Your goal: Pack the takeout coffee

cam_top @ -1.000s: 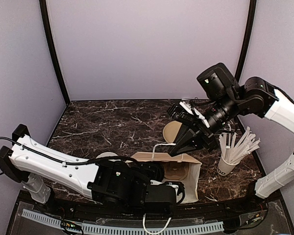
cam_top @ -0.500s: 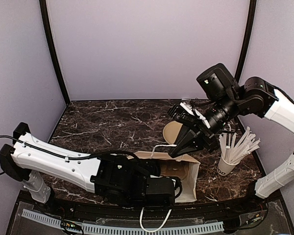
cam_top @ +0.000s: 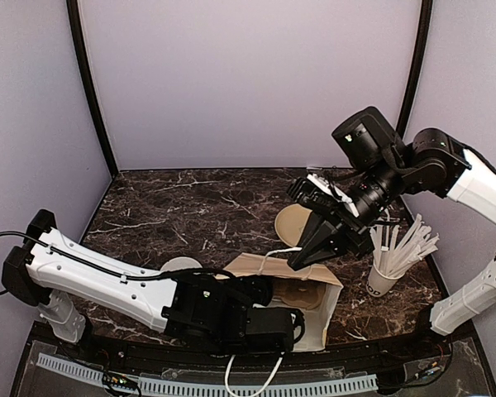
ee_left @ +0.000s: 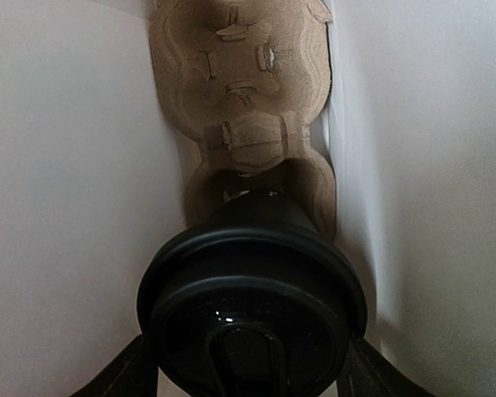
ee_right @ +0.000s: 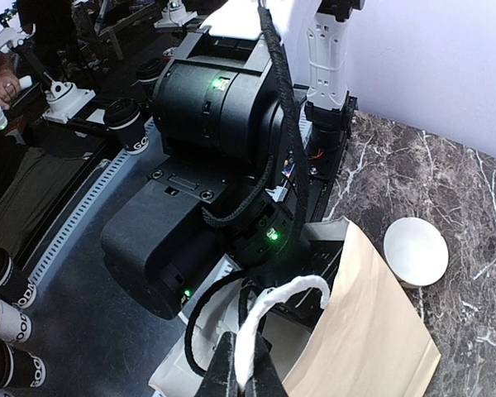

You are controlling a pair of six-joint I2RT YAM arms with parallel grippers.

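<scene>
The takeout coffee (ee_left: 252,314), a black cup under a round black lid, hangs inside the paper bag (cam_top: 256,266). My left gripper (ee_left: 248,368) is shut on it, one finger on each side of the lid. Just beyond the cup, a brown cardboard cup carrier (ee_left: 240,74) lies on the bag's floor. From above, the left wrist (cam_top: 260,321) reaches into the bag's mouth and hides the cup. My right gripper (ee_right: 241,372) is shut on the bag's white handle (ee_right: 281,302) and holds it up; from above it (cam_top: 296,263) is over the bag's far rim.
A white cup of straws (cam_top: 388,273) stands right of the bag. A tan round disc (cam_top: 293,223) lies behind the bag and a white round disc (cam_top: 180,265) to its left. Several black cups (ee_right: 4,281) sit off the table.
The left wrist has shifted slightly toward the near edge at the bag's mouth, and the bag has moved a little with it. The right gripper has kept hold of the handle.
</scene>
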